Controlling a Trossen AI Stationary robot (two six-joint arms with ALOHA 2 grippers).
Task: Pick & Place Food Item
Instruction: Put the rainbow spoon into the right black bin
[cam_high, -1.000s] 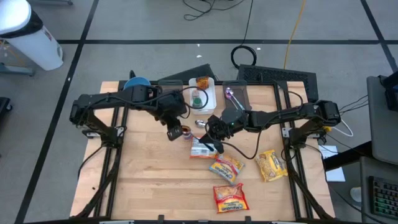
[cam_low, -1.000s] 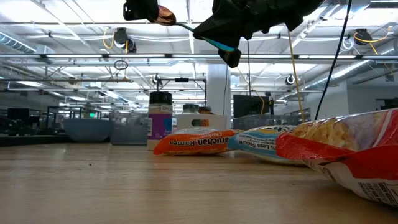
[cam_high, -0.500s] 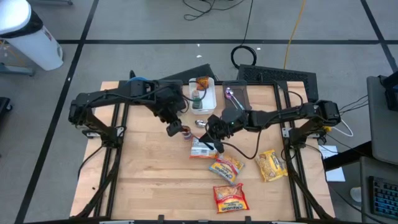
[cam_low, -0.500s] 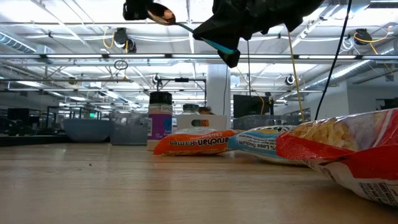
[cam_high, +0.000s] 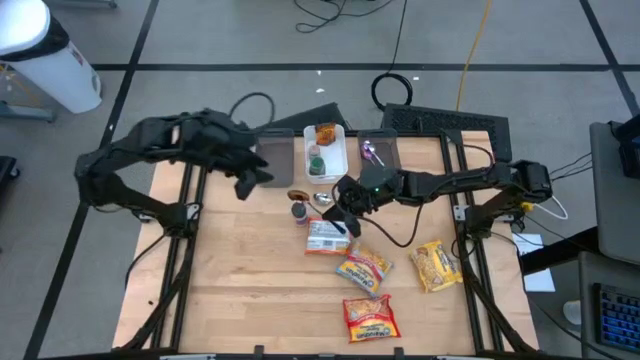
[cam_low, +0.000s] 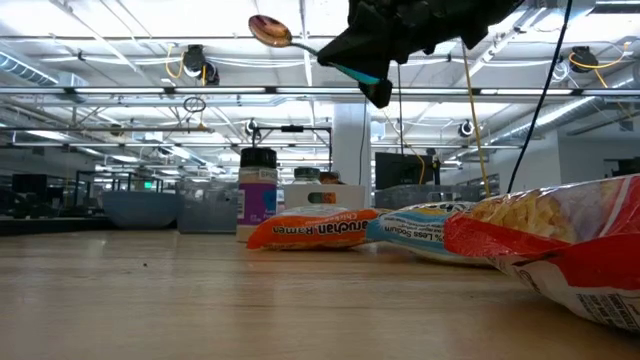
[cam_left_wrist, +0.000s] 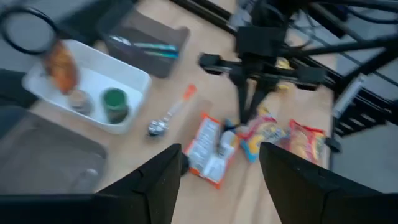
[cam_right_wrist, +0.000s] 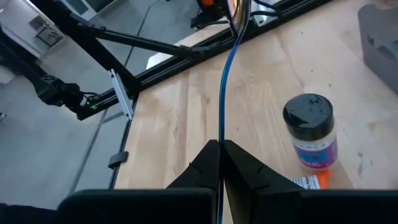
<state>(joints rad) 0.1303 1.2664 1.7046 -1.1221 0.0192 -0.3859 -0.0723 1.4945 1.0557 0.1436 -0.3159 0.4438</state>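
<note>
Tabletop (cam_high: 220, 290) from above: the left gripper (cam_high: 250, 178) hangs over the rear left part of the table, beside a grey bin (cam_high: 275, 155), well apart from the food. The right gripper (cam_high: 345, 212) is over the middle, pinched on a blue-handled spoon (cam_high: 298, 194) whose bowl reaches toward the left arm and looks brown; whether that is food in it I cannot tell. A dark-lidded spice jar (cam_high: 300, 213) stands just below the spoon's bowl. A white packet (cam_high: 325, 237) lies beside the jar, with three more snack packets (cam_high: 363, 268) nearer the front. A white tray (cam_high: 325, 150) sits at the rear.

Low view: the spoon (cam_low: 268, 30) is held high above the table, its brown bowl clear of everything, with the handle running into the right gripper (cam_low: 345, 55). The spice jar (cam_low: 258, 195) stands upright behind an orange ramen packet (cam_low: 312, 228).

Left wrist view: the left gripper (cam_left_wrist: 217, 180) has its fingers (cam_left_wrist: 158, 186) spread wide with nothing between them. Beyond them lie the white tray (cam_left_wrist: 140, 81), a second spoon (cam_left_wrist: 168, 118) flat on the wood, and the white packet (cam_left_wrist: 208, 149).

Right wrist view: the right gripper (cam_right_wrist: 221, 155) has its fingers closed tight on the blue handle of the spoon (cam_right_wrist: 225, 81). The spice jar (cam_right_wrist: 311, 130) stands on the table off to one side of it
</note>
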